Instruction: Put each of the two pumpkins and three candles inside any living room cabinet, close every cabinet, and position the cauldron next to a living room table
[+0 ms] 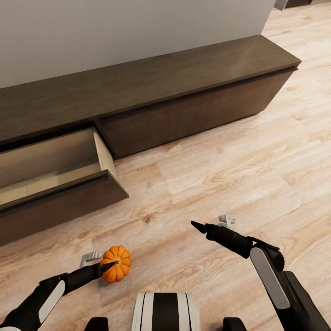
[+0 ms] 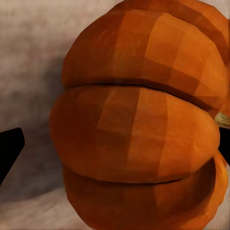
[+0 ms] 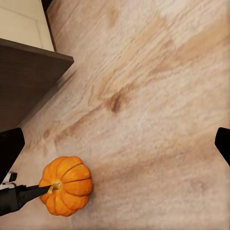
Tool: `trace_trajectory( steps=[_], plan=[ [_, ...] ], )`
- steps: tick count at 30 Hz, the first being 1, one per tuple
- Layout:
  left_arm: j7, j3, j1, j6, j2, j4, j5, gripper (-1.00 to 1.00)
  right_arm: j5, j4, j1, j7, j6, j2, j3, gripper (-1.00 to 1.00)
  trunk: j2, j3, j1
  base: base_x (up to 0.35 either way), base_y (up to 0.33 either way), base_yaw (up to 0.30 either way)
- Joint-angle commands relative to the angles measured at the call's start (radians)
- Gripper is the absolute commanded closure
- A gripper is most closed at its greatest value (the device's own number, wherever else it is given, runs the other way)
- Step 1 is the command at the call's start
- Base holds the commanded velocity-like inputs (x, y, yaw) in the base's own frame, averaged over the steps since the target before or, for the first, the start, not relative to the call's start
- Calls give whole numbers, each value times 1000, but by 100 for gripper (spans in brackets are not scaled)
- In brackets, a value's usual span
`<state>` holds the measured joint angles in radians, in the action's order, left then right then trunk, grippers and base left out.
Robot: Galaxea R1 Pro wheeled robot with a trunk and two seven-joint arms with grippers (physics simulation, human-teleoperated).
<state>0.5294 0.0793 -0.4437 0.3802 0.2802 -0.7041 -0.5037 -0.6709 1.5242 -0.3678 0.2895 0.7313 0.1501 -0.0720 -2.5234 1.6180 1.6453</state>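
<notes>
Near the open drawer (image 1: 55,170), the left gripper (image 1: 102,265) reaches forward, open around the pumpkin (image 1: 116,263); right gripper (image 1: 212,225) spread over bare floor (image 1: 230,174).

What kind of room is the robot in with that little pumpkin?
Probably a living room in a home. A long, low dark wood cabinet runs along a pale wall, with one drawer pulled open, and the floor is light wood planks. The left pincer is at the pumpkin.
</notes>
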Motion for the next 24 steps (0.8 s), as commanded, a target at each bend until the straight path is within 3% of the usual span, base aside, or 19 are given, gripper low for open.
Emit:
trace_trajectory(
  steps=[1, 7, 8, 24],
  plan=[
    [-4, 3, 0, 0, 0, 9, 14, -100, 1, 1, 0, 2, 3, 0, 0, -100, 0, 1, 0, 0, -5, 0],
    [-5, 3, 0, -4, 0, 9, 14, -100, 0, 1, 0, 2, 3, 1, 0, -100, 0, 1, 0, 0, -1, 0],
    [-5, 3, 0, -4, 0, 9, 14, 100, 0, 1, 0, 2, 3, 1, 0, -100, 0, 1, 0, 0, 0, 0],
    [-5, 2, 1, -19, 0, 9, 14, 100, -1, 1, 0, 2, 3, 0, 0, -100, 0, 1, 0, 0, 0, 0]
  ],
)
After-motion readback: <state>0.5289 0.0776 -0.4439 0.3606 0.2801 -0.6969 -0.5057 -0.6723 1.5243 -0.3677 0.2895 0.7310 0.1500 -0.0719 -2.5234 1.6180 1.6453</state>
